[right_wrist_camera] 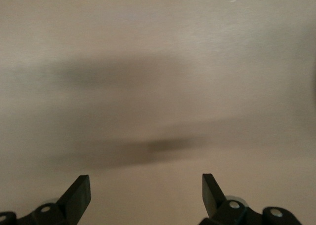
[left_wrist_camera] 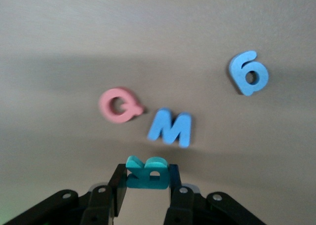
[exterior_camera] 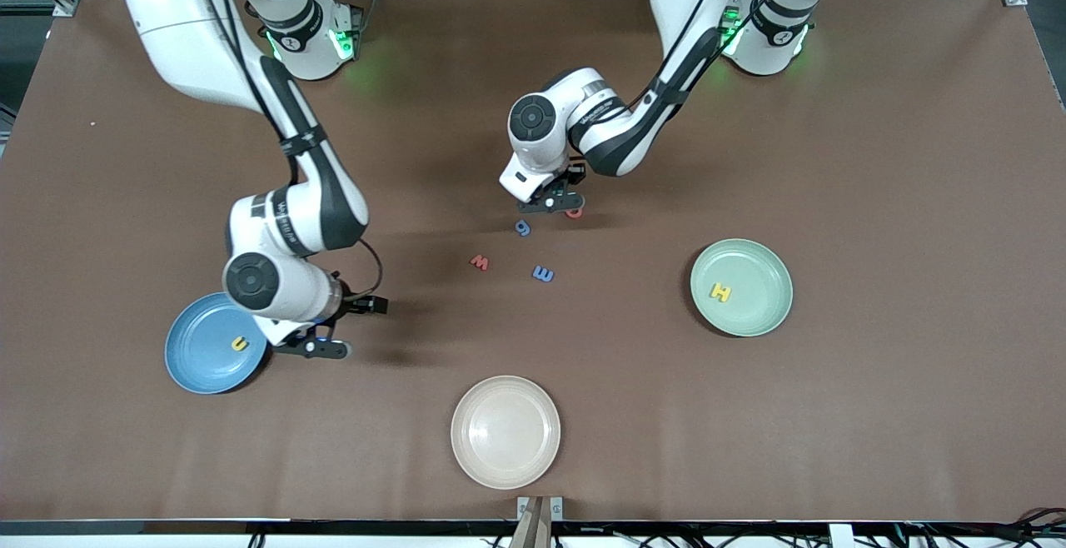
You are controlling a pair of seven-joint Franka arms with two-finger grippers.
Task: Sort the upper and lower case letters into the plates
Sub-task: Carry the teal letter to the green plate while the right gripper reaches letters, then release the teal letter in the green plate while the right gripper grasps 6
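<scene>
On the bench (exterior_camera: 874, 156), our left end effector (left_wrist_camera: 146, 185) pinches a teal letter (left_wrist_camera: 146, 173); we lift it straight, clear of the blue M (left_wrist_camera: 170, 128). Right end effector (right_wrist_camera: 146, 193) waits wide open, empty, beside the blue plate (exterior_camera: 196, 356).

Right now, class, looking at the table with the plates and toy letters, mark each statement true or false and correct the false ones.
1. The left hand is shut on a teal letter. True.
2. The green plate holds a yellow letter. True.
3. The beige plate holds a red letter. False: nothing lies in it.
4. The right hand grips a letter. False: it is open beside the blue plate.
</scene>
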